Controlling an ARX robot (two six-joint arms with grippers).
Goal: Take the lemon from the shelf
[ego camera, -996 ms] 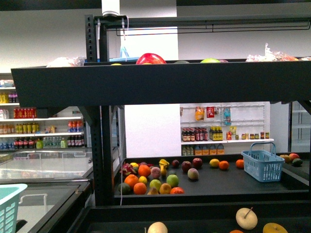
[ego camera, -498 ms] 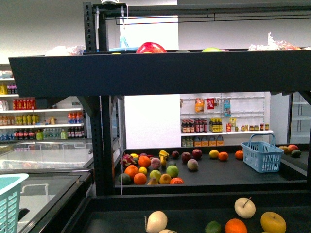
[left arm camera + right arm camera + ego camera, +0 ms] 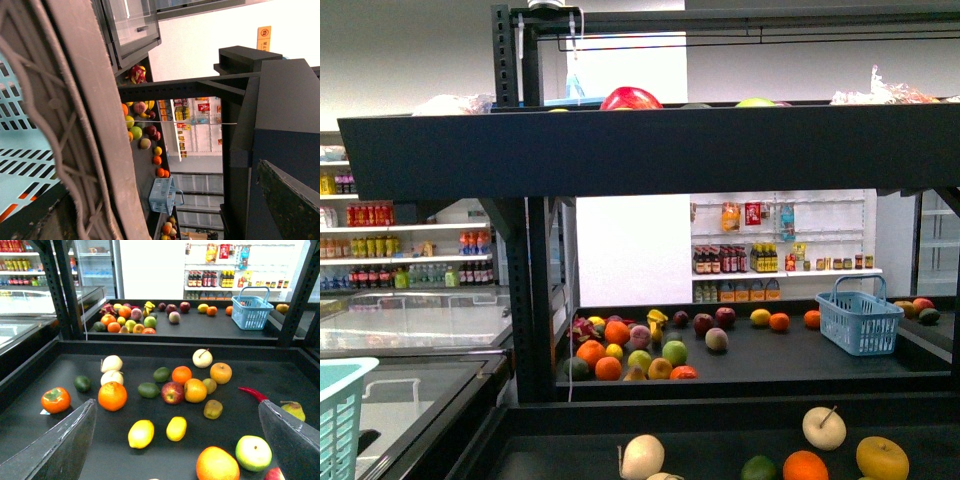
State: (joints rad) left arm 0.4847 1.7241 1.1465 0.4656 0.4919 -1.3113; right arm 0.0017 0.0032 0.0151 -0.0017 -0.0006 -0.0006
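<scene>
On the shelf's (image 3: 280, 375) lower tray, in the right wrist view, the lemon (image 3: 176, 428) lies near the front edge, just beside a 2nd yellow fruit (image 3: 141, 434) of much the same look. The right claw (image 3: 176, 409) hangs above them, released, its 2 fingers (image 3: 60, 450) spread wide with nothing between. The left claw is open too: its wrist view shows 2 dark fingers, wide apart.

The likeliest slip is a grab at the wrong yellow fruit, since the 2 lie so close. A wide descent could also catch both, or knock one so that it rolls. An orange (image 3: 112, 396) and an apple (image 3: 173, 392) lie a little further back and should stay clear of the fingers.

The blue basket (image 3: 860, 323) stands on the far tray; its contents cannot be told. The teal basket (image 3: 340, 420) sits at the robot's left, and a bit of orange shows through its slots in the left wrist view, inside or behind I cannot say.
</scene>
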